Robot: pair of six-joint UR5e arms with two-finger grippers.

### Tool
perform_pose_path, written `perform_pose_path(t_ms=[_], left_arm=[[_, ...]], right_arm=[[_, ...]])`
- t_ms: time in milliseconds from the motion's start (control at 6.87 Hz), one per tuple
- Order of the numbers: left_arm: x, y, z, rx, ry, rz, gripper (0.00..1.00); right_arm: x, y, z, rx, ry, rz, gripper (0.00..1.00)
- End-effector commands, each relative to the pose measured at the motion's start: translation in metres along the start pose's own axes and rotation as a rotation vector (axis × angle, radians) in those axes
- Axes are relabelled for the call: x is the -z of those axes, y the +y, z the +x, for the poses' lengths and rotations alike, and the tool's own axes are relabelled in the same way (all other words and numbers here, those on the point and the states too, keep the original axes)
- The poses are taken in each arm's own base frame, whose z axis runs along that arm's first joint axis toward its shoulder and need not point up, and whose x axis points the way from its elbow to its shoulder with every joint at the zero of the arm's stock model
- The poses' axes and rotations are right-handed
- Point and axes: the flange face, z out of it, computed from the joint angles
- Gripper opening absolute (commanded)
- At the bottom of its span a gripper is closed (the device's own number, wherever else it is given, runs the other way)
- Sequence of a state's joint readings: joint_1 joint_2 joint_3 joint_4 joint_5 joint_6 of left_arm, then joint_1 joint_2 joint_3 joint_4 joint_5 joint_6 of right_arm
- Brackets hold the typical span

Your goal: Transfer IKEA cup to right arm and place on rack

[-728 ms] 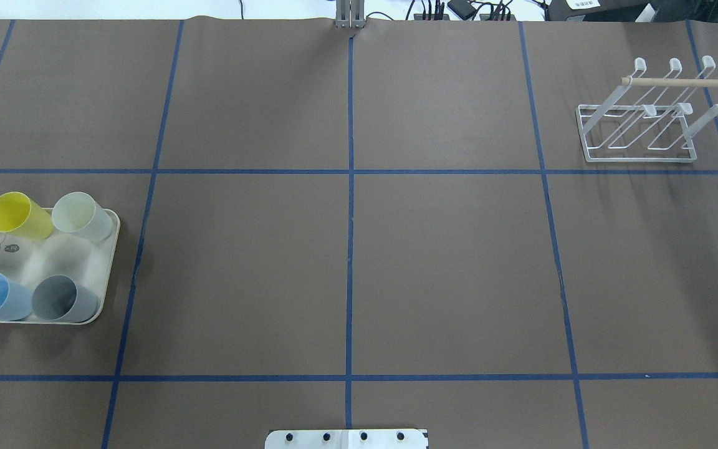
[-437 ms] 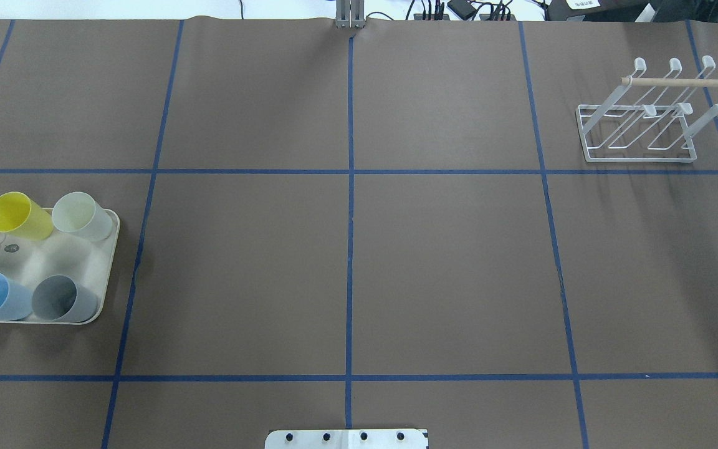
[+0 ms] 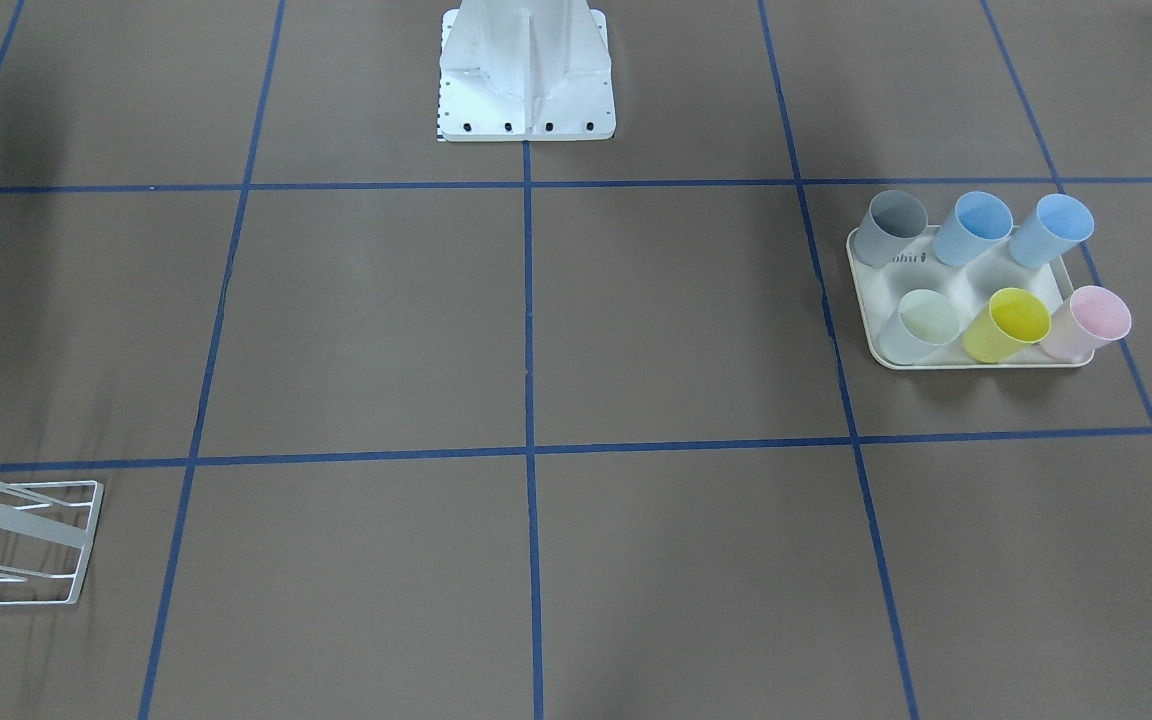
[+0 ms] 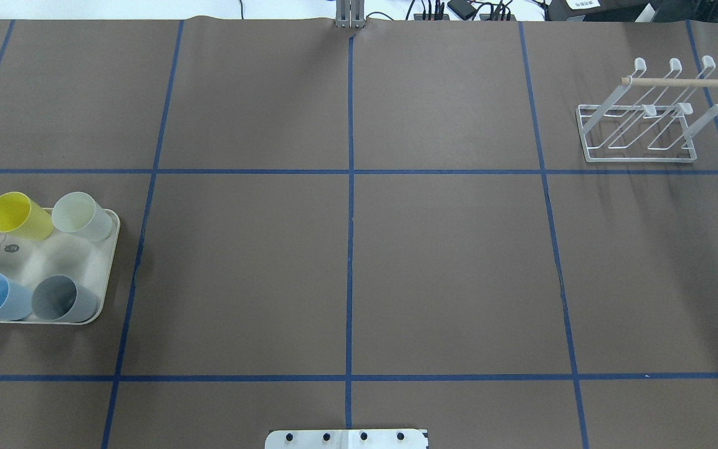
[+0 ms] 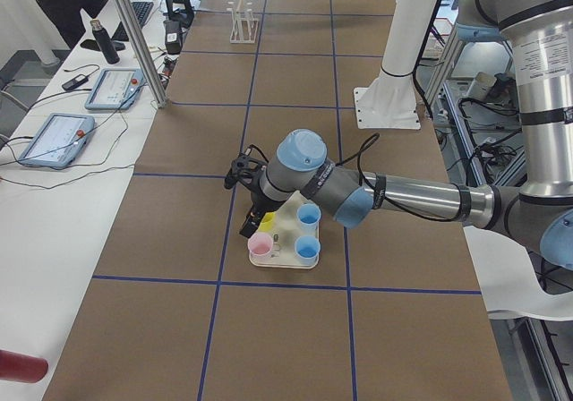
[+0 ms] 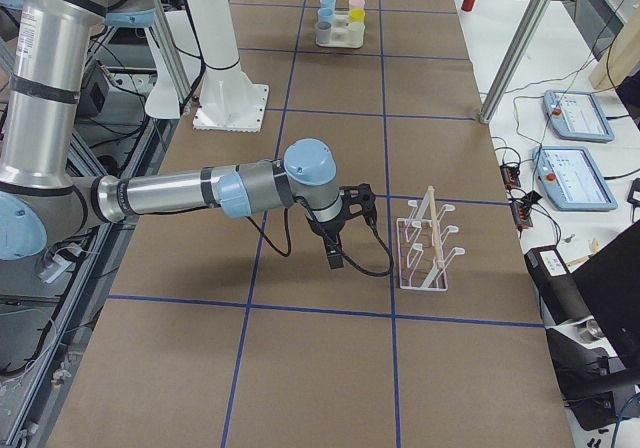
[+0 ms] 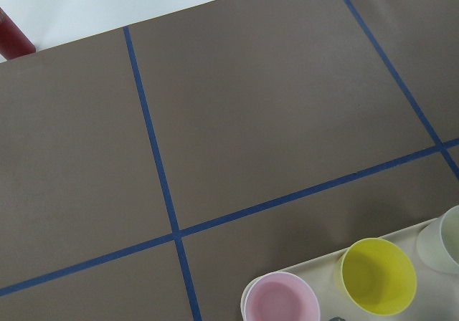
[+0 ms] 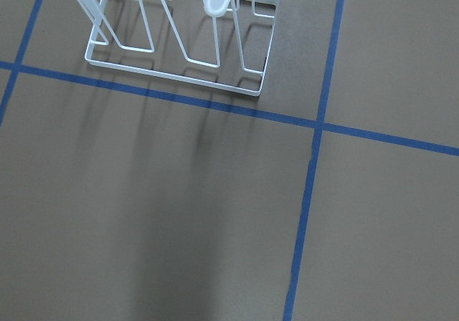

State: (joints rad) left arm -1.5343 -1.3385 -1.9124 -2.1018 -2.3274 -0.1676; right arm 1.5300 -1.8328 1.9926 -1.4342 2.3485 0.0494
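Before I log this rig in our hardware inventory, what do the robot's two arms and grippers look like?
The left arm and the right arm are alike: silver metal tubes, grey joint housings, round light blue caps. The left gripper and the right gripper are small and black, with thin black cables looping at the wrists. No markings are legible.

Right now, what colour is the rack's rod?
The rod is pale natural wood, seen best in the overhead exterior view.
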Motion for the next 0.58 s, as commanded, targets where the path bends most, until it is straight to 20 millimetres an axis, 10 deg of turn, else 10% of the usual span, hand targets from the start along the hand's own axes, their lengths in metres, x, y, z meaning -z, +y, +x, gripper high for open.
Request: perform_pose_path(t_ms=[0,437], left_arm=[[-0.0044,0.0075,-0.0017,0.006,0.034,-0.016,1.00],[0.0022,0.0019,0.0067,-0.055,0.051,0.055,1.00]], right_arm=[[-0.0008,0.0016,0.0001,-0.003,-0.005,-0.003,1.00],[-0.0084,0.0060,0.0074,-0.021,-0.007,-0.019,1.00]])
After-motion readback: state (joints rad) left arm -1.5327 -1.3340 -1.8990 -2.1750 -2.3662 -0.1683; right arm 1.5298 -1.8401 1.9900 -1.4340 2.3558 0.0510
